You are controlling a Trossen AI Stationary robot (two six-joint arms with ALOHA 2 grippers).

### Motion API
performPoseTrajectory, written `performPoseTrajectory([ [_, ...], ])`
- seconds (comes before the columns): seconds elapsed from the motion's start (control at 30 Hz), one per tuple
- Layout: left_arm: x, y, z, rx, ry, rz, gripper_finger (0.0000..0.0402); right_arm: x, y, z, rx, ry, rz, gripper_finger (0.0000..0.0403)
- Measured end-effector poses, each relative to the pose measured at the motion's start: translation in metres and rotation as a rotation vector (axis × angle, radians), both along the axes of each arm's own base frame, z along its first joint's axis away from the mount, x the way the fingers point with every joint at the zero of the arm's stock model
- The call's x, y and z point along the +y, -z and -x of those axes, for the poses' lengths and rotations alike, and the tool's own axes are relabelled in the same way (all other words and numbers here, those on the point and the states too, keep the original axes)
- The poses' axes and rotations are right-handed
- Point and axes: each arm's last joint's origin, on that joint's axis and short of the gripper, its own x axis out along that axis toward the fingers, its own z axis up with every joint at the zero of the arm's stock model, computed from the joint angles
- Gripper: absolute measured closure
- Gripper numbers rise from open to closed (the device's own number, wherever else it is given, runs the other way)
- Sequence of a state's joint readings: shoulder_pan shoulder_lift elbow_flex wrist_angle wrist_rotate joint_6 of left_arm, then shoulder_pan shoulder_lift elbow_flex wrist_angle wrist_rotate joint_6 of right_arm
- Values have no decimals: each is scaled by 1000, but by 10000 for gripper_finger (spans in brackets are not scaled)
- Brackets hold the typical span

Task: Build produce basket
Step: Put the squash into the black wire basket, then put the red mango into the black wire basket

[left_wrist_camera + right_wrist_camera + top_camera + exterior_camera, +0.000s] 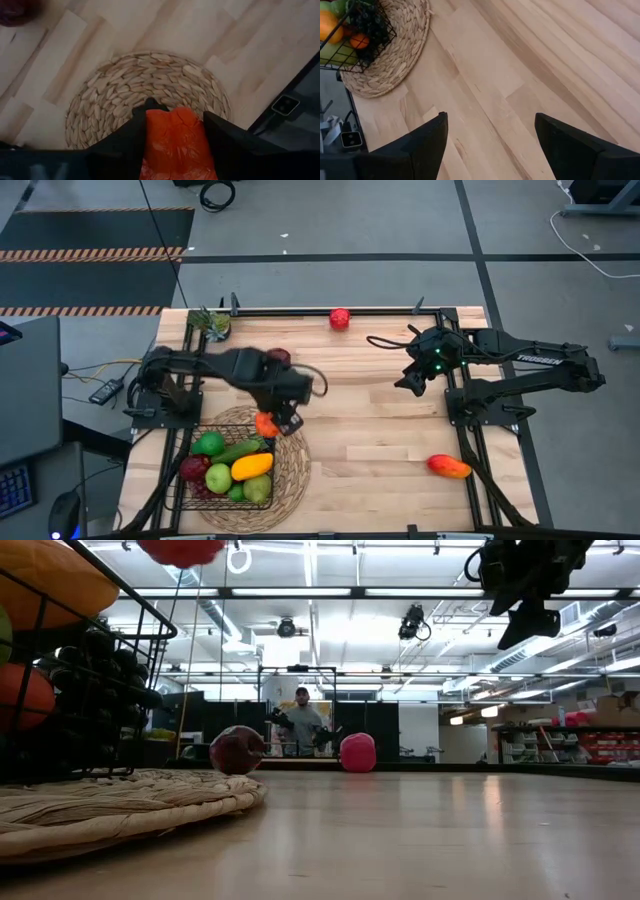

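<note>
The black wire basket stands on a round woven mat at the near left and holds several fruits, among them a yellow squash and a green pear. My left gripper is above the mat by the basket's far right corner, shut on an orange-red fruit. My right gripper hangs open and empty above the table's right half. A mango lies at the near right. A red apple lies at the far edge, and a dark red apple lies behind the left arm. My left gripper pinches the orange-red fruit by its two opposite sides between the two fingers, which come from above pointing down. The fruit is lifted clear above the woven mat; it also shows at the top of the low view.
A small potted plant stands at the far left corner. Bare wooden table lies between the mat and the mango. In the low view a person shows far behind the table.
</note>
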State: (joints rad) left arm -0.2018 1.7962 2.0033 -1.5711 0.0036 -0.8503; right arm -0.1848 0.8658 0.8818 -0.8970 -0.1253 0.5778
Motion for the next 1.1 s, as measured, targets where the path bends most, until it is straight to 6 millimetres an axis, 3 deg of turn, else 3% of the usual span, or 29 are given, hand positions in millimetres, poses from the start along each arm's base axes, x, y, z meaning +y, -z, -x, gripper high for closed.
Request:
performPoseTrajectory([
  [0.37, -68, 2, 22, -34, 15, -81, 210, 0, 0, 0, -2, -40, 23, 102],
  [0.53, -87, 27, 41, 67, -100, -80, 193, 0, 0, 0, -3, -60, 39, 102],
  [0.7, -92, 45, 68, 188, -173, -45, 162, 1, 0, 0, -7, -96, 44, 102],
  [0.87, -82, 32, 90, 136, -238, -28, 154, 1, 0, 0, -8, -103, 44, 102],
  [1.1, -65, 22, 102, 88, -258, -18, 157, 0, 0, 0, -4, -82, 61, 102],
])
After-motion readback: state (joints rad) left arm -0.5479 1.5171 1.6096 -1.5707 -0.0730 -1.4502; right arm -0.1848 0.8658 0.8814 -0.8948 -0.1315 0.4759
